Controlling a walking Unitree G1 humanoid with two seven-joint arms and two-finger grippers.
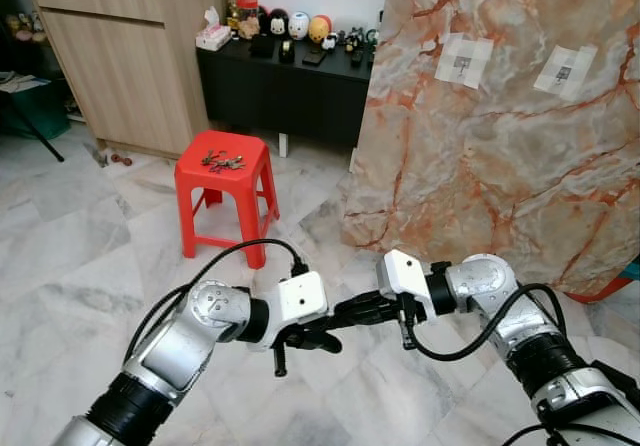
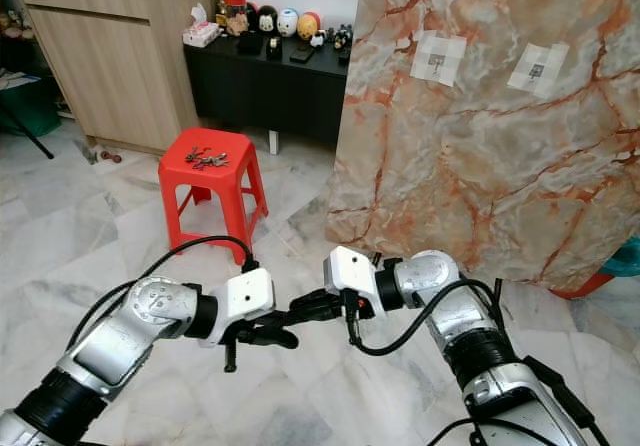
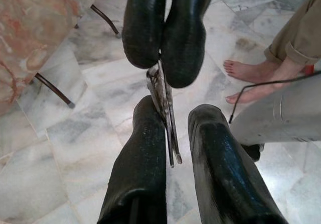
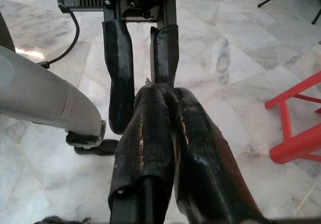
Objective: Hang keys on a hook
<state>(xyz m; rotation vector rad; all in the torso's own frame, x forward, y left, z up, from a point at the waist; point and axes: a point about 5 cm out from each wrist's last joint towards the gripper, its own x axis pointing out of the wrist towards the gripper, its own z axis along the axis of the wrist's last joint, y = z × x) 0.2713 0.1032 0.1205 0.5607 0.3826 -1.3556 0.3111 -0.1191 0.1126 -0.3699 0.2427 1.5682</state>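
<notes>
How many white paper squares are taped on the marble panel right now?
2: one square near the marble panel's upper middle, the other square further to the robot's right at about the same height. No others visible.

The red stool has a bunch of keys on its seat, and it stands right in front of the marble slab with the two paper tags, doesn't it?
Not quite. The keys do lie on the seat of the red stool, but the stool stands in front of the wooden cabinet and the black sideboard. The marble slab leans off to its right, on the robot's right side. The left eye view shows this.
</notes>
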